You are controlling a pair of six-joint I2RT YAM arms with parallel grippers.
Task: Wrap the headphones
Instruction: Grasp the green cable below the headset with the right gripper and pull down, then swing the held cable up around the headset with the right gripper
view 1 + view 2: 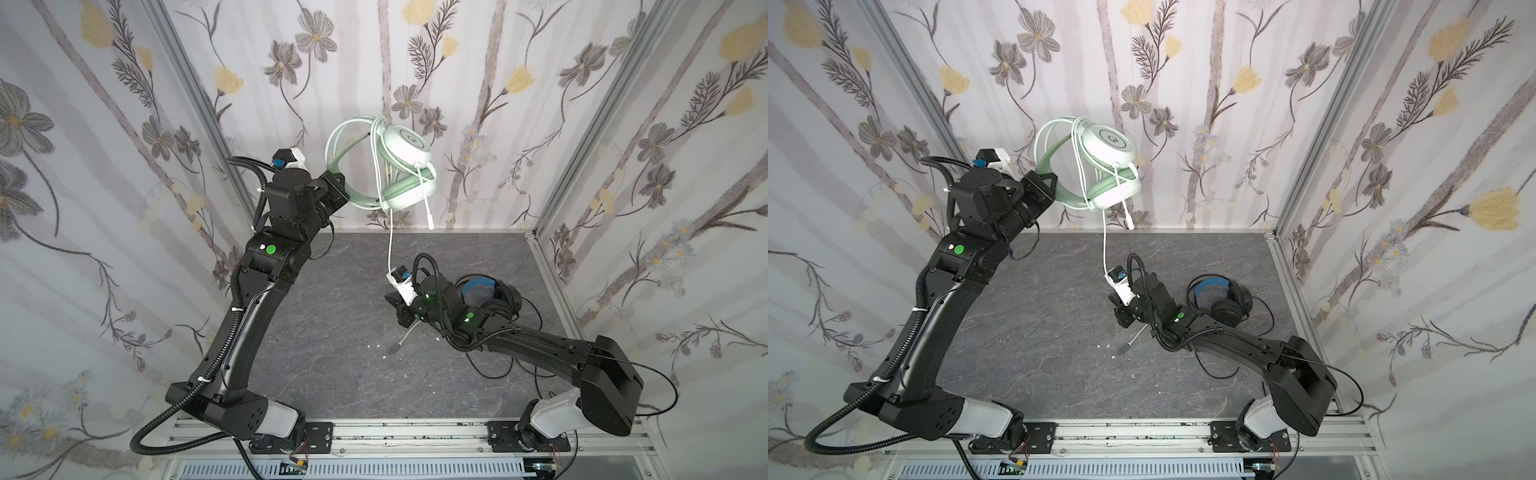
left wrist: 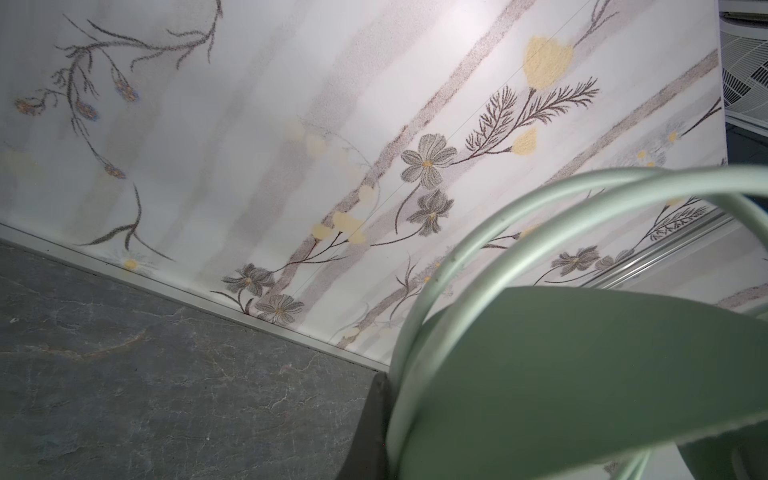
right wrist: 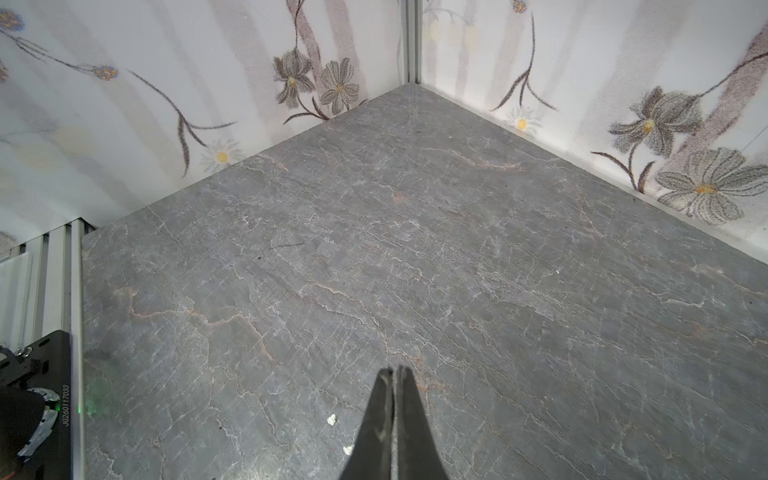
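Mint headphones point(image 1: 407, 143) whole in both top views; left wrist: headband point(image 2: 582, 374) close-up.

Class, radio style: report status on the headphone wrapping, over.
Left gripper shut on mint headset, held aloft. Right gripper shut, low by hanging whitish cable. Black headset on table beside right arm, unwrapped.

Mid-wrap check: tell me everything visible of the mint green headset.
The mint headset hangs in the air near the back wall, its wide green inner band pinched by the shut left gripper. Its two round pale cups look like smooth plastic with padded rims. Whitish cable loops several times around the frame; the rest drops past the right arm's wrist to a plug lying on the table.
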